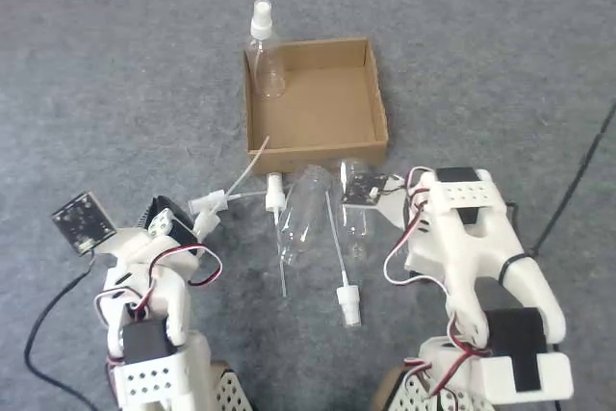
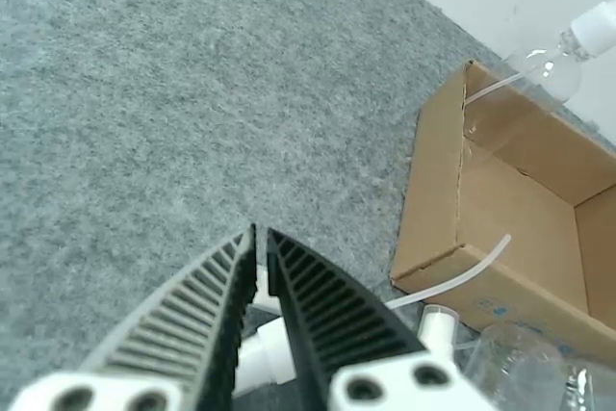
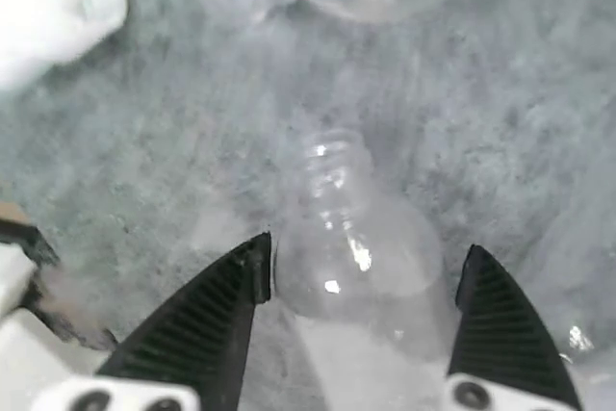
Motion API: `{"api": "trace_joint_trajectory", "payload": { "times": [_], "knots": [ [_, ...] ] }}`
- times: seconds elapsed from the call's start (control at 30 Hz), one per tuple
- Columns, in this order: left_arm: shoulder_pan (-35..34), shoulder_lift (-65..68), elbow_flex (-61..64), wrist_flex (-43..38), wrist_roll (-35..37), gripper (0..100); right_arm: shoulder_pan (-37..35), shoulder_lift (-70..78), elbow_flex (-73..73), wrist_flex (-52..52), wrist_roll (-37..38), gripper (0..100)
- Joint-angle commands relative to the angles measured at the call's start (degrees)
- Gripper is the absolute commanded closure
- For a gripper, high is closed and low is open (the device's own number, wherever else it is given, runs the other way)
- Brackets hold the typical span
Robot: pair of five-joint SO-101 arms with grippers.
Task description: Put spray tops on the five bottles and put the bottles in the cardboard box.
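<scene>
Right claw (image 3: 368, 245) open astride bottle (image 3: 339, 201); left claw (image 2: 261, 233) shut and empty; grey carpet (image 1: 115, 93).

The high camera sits overhead, facing down and forward onto the box (image 1: 252, 113). The left wrist camera looks low across the carpet (image 2: 144, 93) at the box's near corner (image 2: 433, 190), fairly near. Both views share the box and the bottle (image 1: 267, 60) at its far corner, also caught by the left wrist camera (image 2: 553, 55). The right wrist camera looks down, very close, on a second bottle (image 3: 351, 228) just before the box.
</scene>
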Motion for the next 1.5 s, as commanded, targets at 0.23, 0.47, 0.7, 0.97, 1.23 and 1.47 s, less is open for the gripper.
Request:
{"api": "trace_joint_trajectory", "payload": {
  "times": [0.23, 0.47, 0.7, 0.97, 1.23, 1.47],
  "knots": [
    [-0.26, -0.88, -0.75, 0.18, -0.53, 98, -4.0, -0.84, -3.16, -0.75, -17.76, 74.2],
    [-0.26, -0.88, -0.75, 0.18, -0.53, 98, -2.86, -0.84, -3.08, -0.13, -7.65, 74.0],
    [-0.26, -0.88, -0.75, 0.18, -0.53, 98, -0.13, -0.66, -3.08, -0.22, 1.67, 73.9],
    [-0.26, -0.88, -0.75, 0.18, -0.53, 98, 0.4, -0.4, -3.08, -0.66, 4.31, 74.2],
    [-0.26, -0.88, -0.75, 0.18, -0.53, 98, 0.31, -0.92, -3.16, -0.4, 4.04, 87.7],
    [-0.18, -0.88, -0.75, 0.18, -0.53, 98, 0.22, -5.67, -3.16, 2.07, 0.7, 91.8]
  ]
}}
